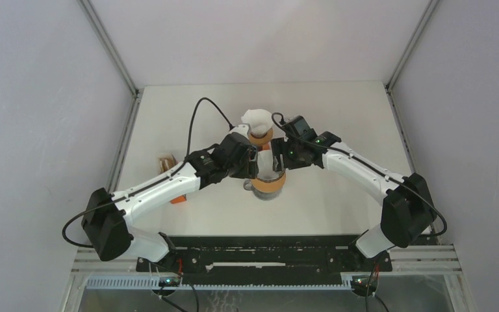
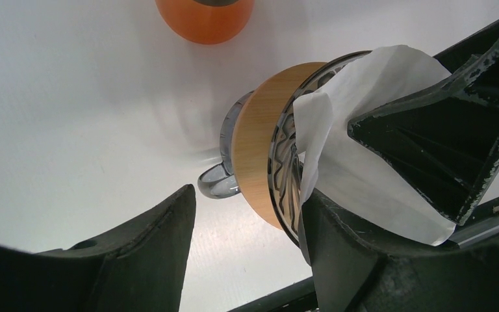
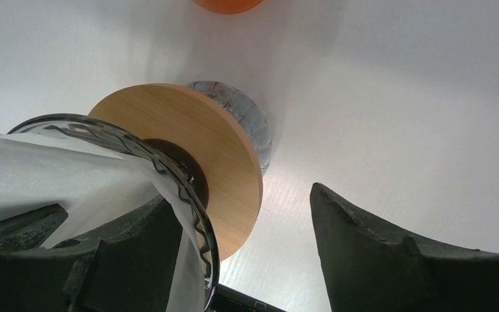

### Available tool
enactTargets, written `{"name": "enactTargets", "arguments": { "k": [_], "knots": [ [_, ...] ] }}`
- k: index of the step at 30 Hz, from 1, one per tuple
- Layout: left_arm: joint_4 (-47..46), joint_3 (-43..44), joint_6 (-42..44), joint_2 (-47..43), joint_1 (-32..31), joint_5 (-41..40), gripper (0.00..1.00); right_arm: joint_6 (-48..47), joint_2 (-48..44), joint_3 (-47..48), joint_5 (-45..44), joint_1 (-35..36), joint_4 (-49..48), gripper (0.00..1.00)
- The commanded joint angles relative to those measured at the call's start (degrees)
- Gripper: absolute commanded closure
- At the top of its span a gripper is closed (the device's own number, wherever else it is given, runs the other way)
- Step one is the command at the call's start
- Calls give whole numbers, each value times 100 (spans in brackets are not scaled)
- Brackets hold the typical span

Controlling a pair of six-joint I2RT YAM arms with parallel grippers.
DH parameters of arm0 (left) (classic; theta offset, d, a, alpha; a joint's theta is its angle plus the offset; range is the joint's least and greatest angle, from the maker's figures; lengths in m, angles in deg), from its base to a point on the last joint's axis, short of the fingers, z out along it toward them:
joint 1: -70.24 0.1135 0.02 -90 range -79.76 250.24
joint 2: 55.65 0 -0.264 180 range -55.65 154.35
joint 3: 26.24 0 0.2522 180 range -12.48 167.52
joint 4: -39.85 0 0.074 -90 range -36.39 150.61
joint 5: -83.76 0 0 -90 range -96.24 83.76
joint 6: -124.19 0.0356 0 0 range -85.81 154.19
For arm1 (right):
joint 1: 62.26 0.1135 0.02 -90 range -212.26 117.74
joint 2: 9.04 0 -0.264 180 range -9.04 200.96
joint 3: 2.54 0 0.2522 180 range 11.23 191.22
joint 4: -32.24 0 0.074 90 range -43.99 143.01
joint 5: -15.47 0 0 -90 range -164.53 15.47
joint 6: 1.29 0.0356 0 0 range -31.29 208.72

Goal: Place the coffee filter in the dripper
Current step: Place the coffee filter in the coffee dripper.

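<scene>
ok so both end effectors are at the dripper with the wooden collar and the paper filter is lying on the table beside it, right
No: the paper filter isn't on the table, it sits inside the dripper, as the left wrist view shows. The left end effector and right end effector are both at that dripper with its wooden collar.

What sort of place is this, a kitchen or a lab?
Most likely a robot test booth, not a kitchen: plain grey walls close in a white table, two robot arms stand at its near edge, and they work over a glass dripper holding a paper filter.
</scene>
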Motion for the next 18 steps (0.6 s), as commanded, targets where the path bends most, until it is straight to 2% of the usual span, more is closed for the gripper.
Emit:
{"name": "enactTargets", "arguments": {
  "k": [1,18],
  "knots": [
    [-32,-60,69,-139,41,23,35,-109,42,93,-89,-53,-102,22],
    [-63,13,113,-8,41,165,35,-59,-430,92,460,-85,-324,22]
  ]
}}
